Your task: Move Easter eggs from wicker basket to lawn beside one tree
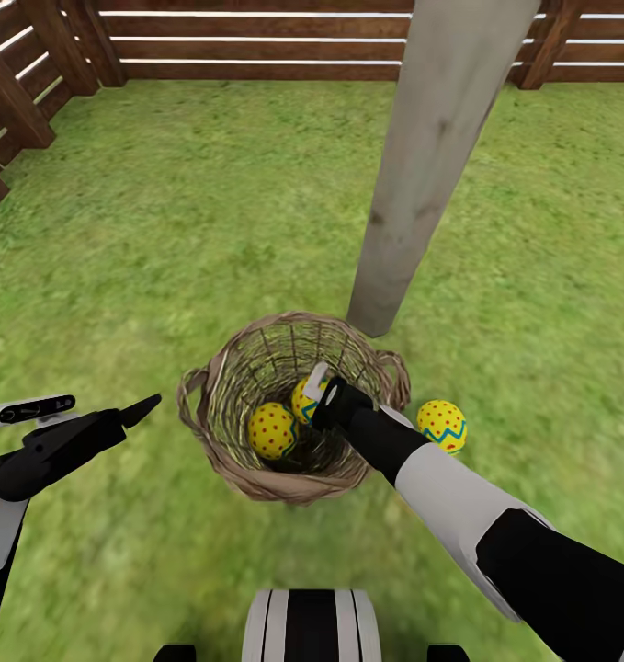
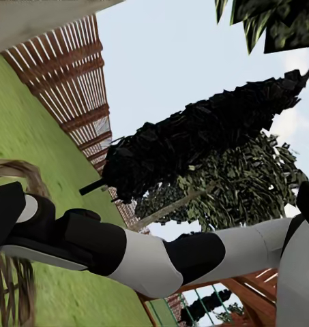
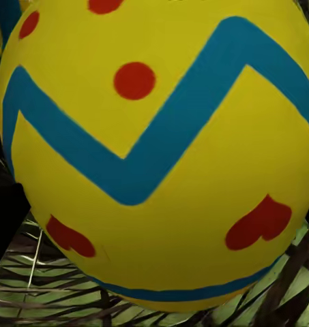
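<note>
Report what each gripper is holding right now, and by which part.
Left gripper hangs over the lawn holding nothing. Right gripper is inside the wicker basket, right at an egg; whether it grips that egg cannot be told.

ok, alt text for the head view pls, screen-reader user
The right gripper reaches into the wicker basket on the lawn, at one of two eggs inside; a third egg lies on the grass beside the basket, near a pale tree trunk. The left gripper hovers left of the basket, with a wooden fence behind.
</note>
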### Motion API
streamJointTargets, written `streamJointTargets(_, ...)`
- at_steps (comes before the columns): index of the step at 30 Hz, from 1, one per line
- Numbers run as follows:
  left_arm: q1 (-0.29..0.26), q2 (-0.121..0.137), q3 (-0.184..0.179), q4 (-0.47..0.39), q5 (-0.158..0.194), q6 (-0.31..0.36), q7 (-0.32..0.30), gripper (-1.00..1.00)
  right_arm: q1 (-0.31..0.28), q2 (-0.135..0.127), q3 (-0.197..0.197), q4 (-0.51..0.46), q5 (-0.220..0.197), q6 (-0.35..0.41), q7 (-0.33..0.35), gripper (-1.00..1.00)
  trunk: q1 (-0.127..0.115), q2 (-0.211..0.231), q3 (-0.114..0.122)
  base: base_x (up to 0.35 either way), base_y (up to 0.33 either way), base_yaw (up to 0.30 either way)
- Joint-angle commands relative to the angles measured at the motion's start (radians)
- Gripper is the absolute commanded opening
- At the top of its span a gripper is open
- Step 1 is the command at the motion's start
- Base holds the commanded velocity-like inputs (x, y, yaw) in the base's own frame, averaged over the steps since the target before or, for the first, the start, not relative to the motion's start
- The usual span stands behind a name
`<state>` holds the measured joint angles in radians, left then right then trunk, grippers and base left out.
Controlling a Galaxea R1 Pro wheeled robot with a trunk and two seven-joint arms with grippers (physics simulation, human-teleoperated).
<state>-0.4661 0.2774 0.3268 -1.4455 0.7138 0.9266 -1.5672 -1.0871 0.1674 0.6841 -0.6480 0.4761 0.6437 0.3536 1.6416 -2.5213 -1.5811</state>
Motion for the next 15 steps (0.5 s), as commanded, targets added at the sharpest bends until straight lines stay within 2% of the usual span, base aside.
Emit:
streamJointTargets(1,0.000,-0.001,0.000,0.000,0.000,0.011,-0.004,1.00,-0.001,0.000,0.002,-0.002,0.011,0.004,0.008,-1.00,-0.001,0.000,0.003,-0.012,0.000,0.000)
streamJointTargets(7,0.000,-0.001,0.000,0.000,0.000,0.012,-0.004,1.00,-0.001,-0.002,0.002,-0.007,0.012,0.004,0.009,-1.00,-0.003,0.001,0.027,-0.001,0.000,0.000)
streamJointTargets(10,0.000,-0.001,0.000,0.000,-0.001,0.012,-0.004,1.00,-0.001,-0.003,-0.005,-0.058,0.009,0.008,0.012,-1.00,-0.005,0.002,0.038,-0.003,0.000,0.000)
streamJointTargets(12,0.000,-0.001,0.000,0.000,-0.001,0.012,-0.004,1.00,0.000,-0.001,-0.063,-0.071,0.009,0.008,0.014,-1.00,-0.006,0.003,0.046,-0.230,0.000,0.000)
streamJointTargets(15,0.000,-0.001,0.000,0.000,-0.001,0.012,-0.004,1.00,0.001,-0.002,-0.078,-0.077,0.008,0.008,0.017,-1.00,-0.007,0.003,0.058,-0.052,0.000,0.000)
